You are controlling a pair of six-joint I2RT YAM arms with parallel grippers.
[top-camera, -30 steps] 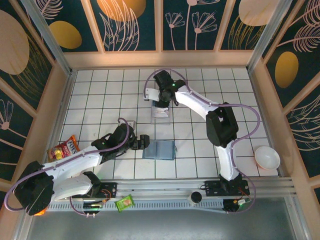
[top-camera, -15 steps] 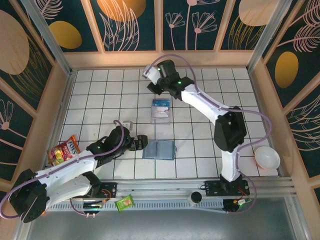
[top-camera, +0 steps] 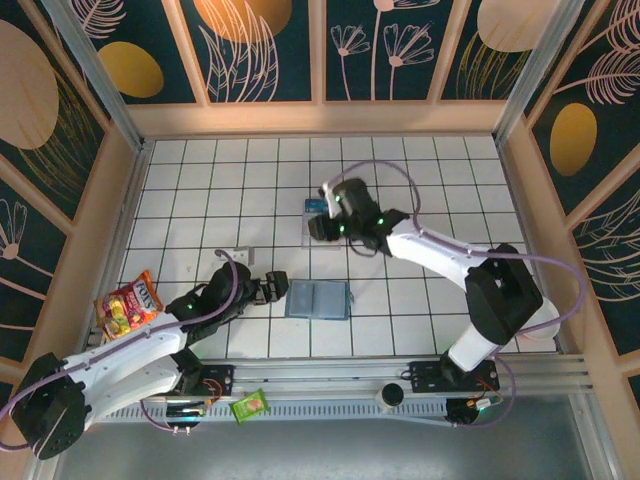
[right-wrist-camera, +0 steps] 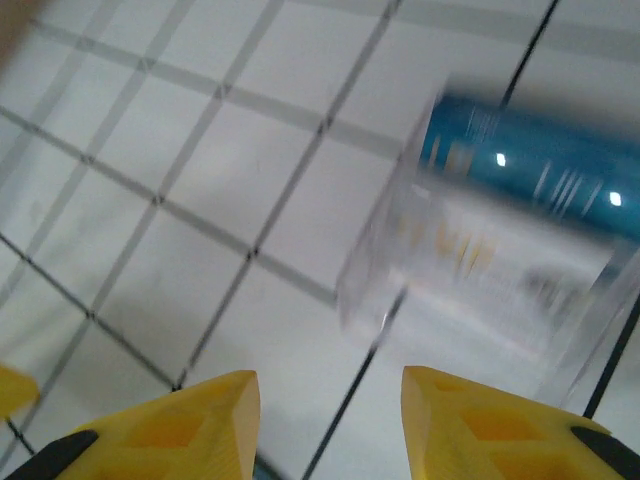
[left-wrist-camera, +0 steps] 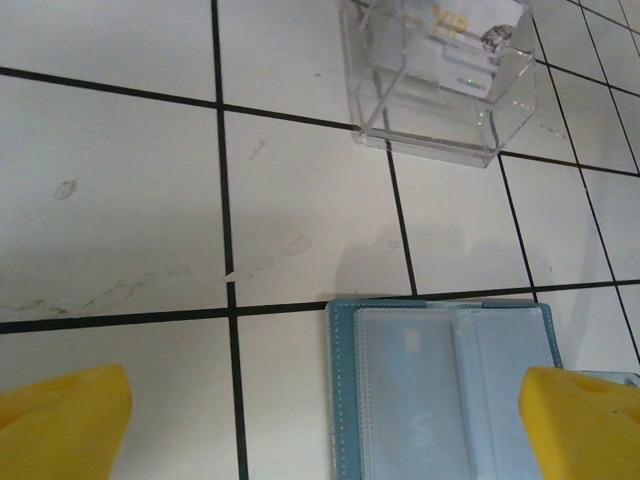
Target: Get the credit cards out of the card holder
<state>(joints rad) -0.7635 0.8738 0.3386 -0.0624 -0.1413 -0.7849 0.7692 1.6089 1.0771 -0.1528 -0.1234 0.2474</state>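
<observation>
The card holder (top-camera: 318,299) lies open flat; the left gripper (top-camera: 276,288), jaws wide and empty, sits at its 9 o'clock. The right gripper (right-wrist-camera: 330,420), jaws half-open and empty, hovers at 12 o'clock. Probably the approach step: next, pinch a card edge.

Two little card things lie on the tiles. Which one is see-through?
The clear plastic case, whose blue-and-white insert shows through its walls. The teal card holder is opaque and lies opened flat.
</observation>
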